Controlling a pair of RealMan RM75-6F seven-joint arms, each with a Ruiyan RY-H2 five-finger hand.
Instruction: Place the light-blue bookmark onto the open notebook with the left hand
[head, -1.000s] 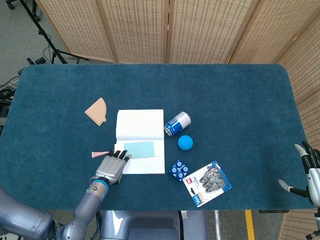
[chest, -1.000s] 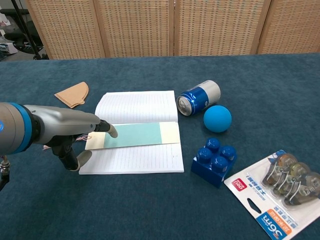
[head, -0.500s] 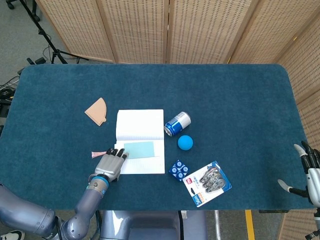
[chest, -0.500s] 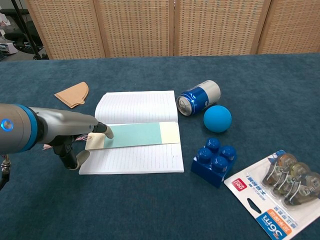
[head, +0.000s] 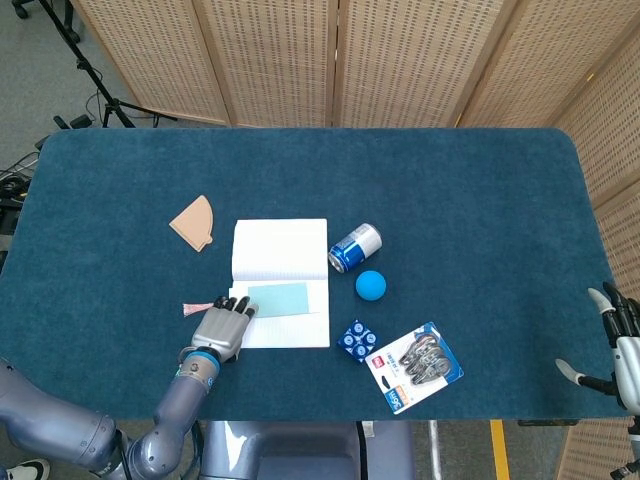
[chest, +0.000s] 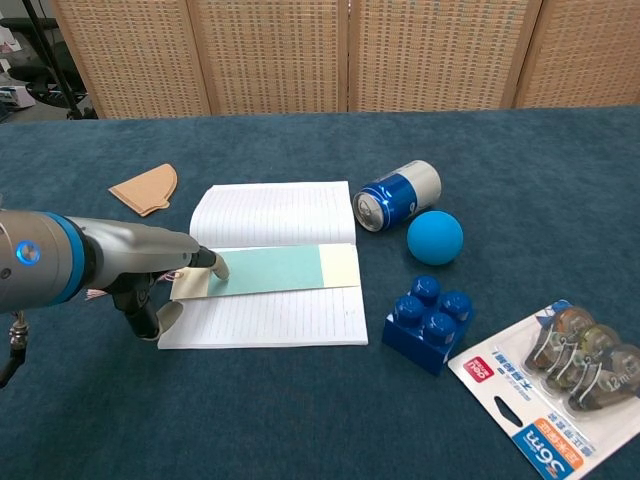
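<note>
From the head view, the light-blue bookmark (head: 277, 297) is lying flat across the open notebook (head: 281, 283), roughly along the middle of it. The left hand (head: 222, 331) sits at the notebook's left edge, fingers partly curled and holding nothing, tips right by the bookmark's left end. The right hand (head: 619, 345) is way off at the near right corner of the table (head: 470, 190), fingers spread, nothing in it. Right of the notebook there's a blue can (head: 355, 247), a blue ball (head: 371, 285), a blue block (head: 356, 340) and a pack of clips (head: 417, 366). A tan fan-shaped piece (head: 193, 222) lies to the far left.

Chest view: left hand (chest: 170, 272) has a fingertip (chest: 219, 267) touching the bookmark's (chest: 268, 270) left end on the notebook (chest: 272, 267). Right hand doesn't show here.
</note>
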